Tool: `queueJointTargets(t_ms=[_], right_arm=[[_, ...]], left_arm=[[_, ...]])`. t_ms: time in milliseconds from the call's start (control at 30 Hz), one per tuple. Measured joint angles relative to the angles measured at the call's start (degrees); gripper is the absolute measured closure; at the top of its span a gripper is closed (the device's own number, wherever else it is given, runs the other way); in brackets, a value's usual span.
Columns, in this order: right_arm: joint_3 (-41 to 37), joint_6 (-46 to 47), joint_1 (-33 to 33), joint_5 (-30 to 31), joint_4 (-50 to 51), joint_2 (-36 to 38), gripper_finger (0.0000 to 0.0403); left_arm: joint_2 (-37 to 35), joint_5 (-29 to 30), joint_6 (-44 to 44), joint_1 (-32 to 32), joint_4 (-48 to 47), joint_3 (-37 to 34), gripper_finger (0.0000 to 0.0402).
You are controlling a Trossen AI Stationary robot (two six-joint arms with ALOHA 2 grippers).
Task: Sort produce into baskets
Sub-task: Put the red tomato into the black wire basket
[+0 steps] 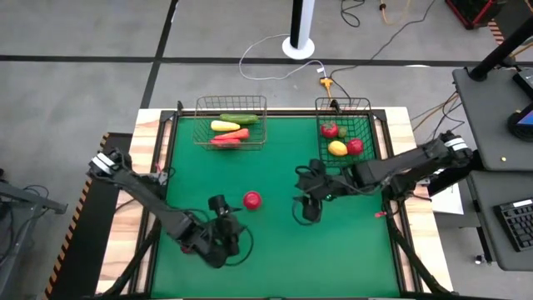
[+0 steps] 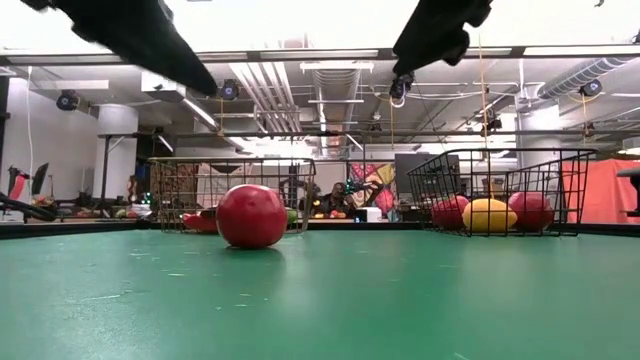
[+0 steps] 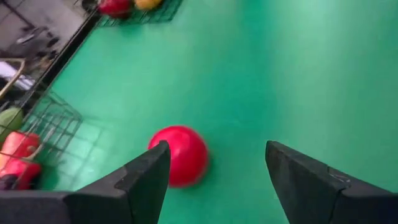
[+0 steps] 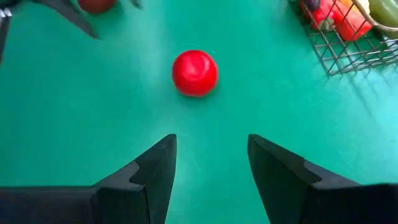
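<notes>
We are seeing a red round fruit (image 1: 251, 200) lying on the green surface (image 1: 275, 250) between the two hands. The left hand (image 1: 221, 207) is hovering just beside it, fingers (image 3: 146, 177) standing apart and holding nothing. The right hand (image 1: 306, 205) is waiting farther off on the fruit's other side, fingers (image 4: 152, 165) likewise apart and empty. Beyond both hands, the tan wire basket (image 1: 231, 123) is holding long vegetables and the black wire basket (image 1: 343, 127) round fruits.

Red round fruit (image 1: 251, 200) on green desk (image 1: 275, 258); tan wire basket (image 1: 231, 107), black wire basket (image 1: 343, 105); black hands.
</notes>
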State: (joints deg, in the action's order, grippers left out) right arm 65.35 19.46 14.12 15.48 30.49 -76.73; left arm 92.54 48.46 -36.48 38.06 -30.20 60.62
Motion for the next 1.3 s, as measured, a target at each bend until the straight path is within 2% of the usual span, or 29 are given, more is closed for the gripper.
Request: queueJointTargets(t_ms=[400, 567, 667, 967, 1300], right_arm=[[-3.2, 0.6, 2.2, 1.4, -3.4, -0.1, 0.0213], [-3.5, 0.5, 2.2, 1.4, -3.9, -0.1, 0.0213], [-3.5, 0.3, 2.2, 1.3, -4.2, -0.1, 0.0213], [-3.5, 0.1, 2.1, 1.3, -4.6, -0.1, 0.0213], [-3.5, 0.0, 2.1, 1.3, -5.8, -0.1, 0.0213]], left_arm=[[4.9, -3.8, 5.4, -9.0, 1.9, -1.4, 0.0157], [4.0, -8.4, 8.5, -11.3, 10.9, -5.8, 0.0157], [3.4, -9.0, 10.6, -12.3, 17.1, -8.7, 0.0157], [3.2, -8.7, 10.8, -14.6, 20.0, -11.9, 0.0157], [3.0, -12.4, 11.6, -17.4, 32.1, -17.7, 0.0157]])
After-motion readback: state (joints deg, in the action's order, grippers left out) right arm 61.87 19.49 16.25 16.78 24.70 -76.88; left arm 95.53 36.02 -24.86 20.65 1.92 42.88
